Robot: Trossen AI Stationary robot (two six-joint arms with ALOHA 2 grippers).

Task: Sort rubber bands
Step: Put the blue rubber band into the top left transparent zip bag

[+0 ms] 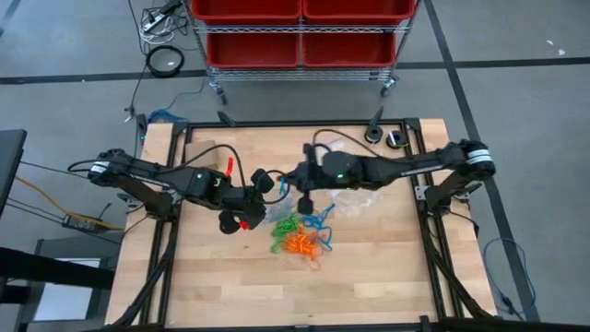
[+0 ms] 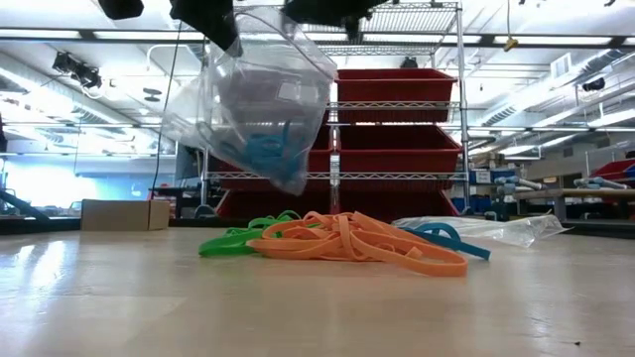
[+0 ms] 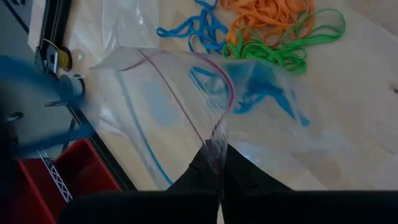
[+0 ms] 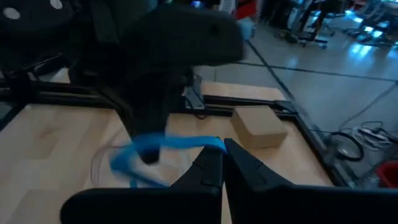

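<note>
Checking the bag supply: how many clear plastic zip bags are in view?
2. One clear plastic zip bag hangs above the table, pinched by the left gripper, blue rubber bands inside. The other clear bag lies flat right of the pile. More may be hidden.

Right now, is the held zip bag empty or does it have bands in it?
Not empty. The zip bag hangs above the table, pinched by the left claw, and blue rubber bands show through its clear wall. How many, cannot tell.
</note>
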